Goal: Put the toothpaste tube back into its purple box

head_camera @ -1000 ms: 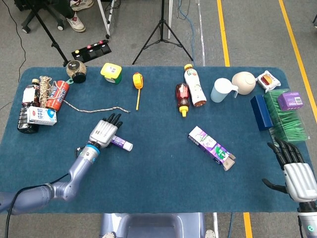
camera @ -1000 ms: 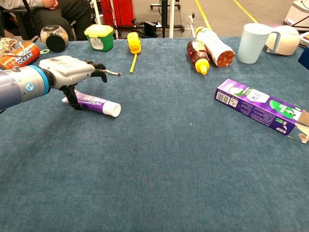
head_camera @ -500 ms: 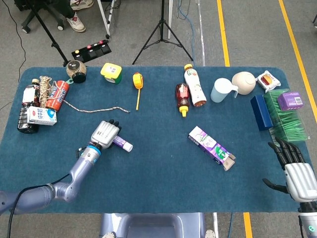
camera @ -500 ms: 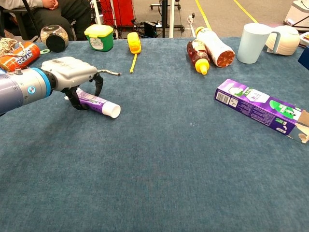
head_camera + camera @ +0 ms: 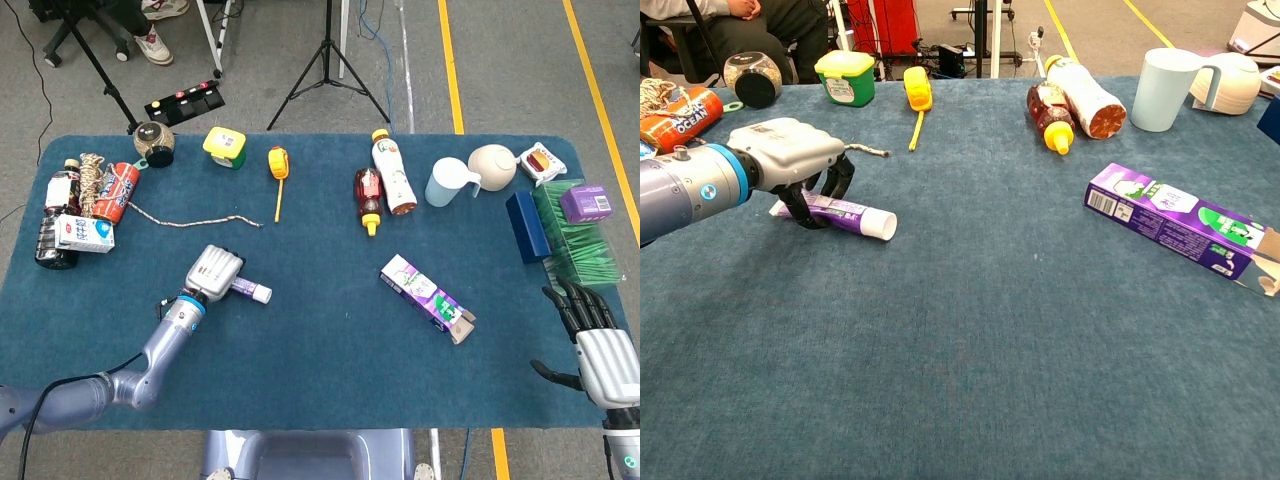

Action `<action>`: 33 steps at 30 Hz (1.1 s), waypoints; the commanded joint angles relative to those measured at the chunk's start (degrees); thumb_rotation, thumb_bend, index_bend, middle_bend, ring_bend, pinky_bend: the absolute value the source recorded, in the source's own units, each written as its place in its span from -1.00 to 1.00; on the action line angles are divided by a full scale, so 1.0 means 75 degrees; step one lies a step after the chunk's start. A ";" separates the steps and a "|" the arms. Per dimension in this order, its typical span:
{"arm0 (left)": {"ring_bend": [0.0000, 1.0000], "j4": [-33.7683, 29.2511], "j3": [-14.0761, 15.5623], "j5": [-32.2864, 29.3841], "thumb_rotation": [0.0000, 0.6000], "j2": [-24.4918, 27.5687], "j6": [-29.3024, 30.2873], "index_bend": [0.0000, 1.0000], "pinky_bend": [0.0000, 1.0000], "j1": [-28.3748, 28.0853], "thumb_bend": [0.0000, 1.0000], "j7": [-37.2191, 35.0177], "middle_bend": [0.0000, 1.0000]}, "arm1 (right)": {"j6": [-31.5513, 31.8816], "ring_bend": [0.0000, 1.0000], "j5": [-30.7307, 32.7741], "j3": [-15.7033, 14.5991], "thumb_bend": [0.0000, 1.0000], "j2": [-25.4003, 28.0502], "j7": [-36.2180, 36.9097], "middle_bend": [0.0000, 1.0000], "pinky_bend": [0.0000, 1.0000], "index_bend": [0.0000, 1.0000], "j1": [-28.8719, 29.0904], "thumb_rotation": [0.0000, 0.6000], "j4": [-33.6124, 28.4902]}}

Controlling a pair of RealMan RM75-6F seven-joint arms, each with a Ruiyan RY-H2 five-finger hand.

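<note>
**Left hand wrapped over the toothpaste tube, box waiting across the table**

The dark fingers [image 5: 836, 178] of the left hand [image 5: 790, 150] curl down over the toothpaste tube [image 5: 845, 212] and reach the cloth on its far side, with the thumb tucked against the near side. That looks like a closing grasp from above. The tube appears to lie on the blue table [image 5: 970, 340], so I judge it gripped but not yet lifted. The hand covers the tube's flat rear part and leaves the cap end sticking out toward the robot's right. This suits the task, since the free end can lead into the box.

The tube is slim, purple and white, with a white round cap. It lies flat and points roughly across the table.

The purple box [image 5: 1180, 222] lies on its side well apart from the tube, on the right half of the table. Its open flap end faces the right edge, away from the tube. By my judgement, the tube or the box will need turning before insertion.

The right hand [image 5: 600, 350] hovers over the table's near right corner. Its fingers are apart and straight, and it holds nothing, probably in reserve to steady the box.
</note>
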 commanded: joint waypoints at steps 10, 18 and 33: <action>-0.01 -0.0206 -0.0069 0.0409 1.00 0.0286 0.0320 0.33 0.33 0.0174 -0.24 -0.0543 0.18 | -0.0084 -1.00 0.0019 -0.0017 -1.00 -0.0028 -0.0053 -0.96 -0.89 -0.81 0.0025 1.00 0.0007; -0.01 -0.0972 -0.0159 0.0770 1.00 0.1290 0.0635 0.33 0.33 0.0470 -0.24 -0.1160 0.18 | -0.0451 -0.99 0.0188 -0.0038 -1.00 -0.0122 -0.0187 -0.96 -0.89 -0.81 0.0151 1.00 0.0099; -0.01 -0.2097 -0.0338 0.1363 1.00 0.3064 0.1163 0.33 0.33 0.1083 -0.24 -0.2404 0.18 | -0.2898 -0.97 0.0074 0.0101 -1.00 0.0472 -0.0366 -0.96 -0.89 -0.81 0.1781 1.00 -0.0491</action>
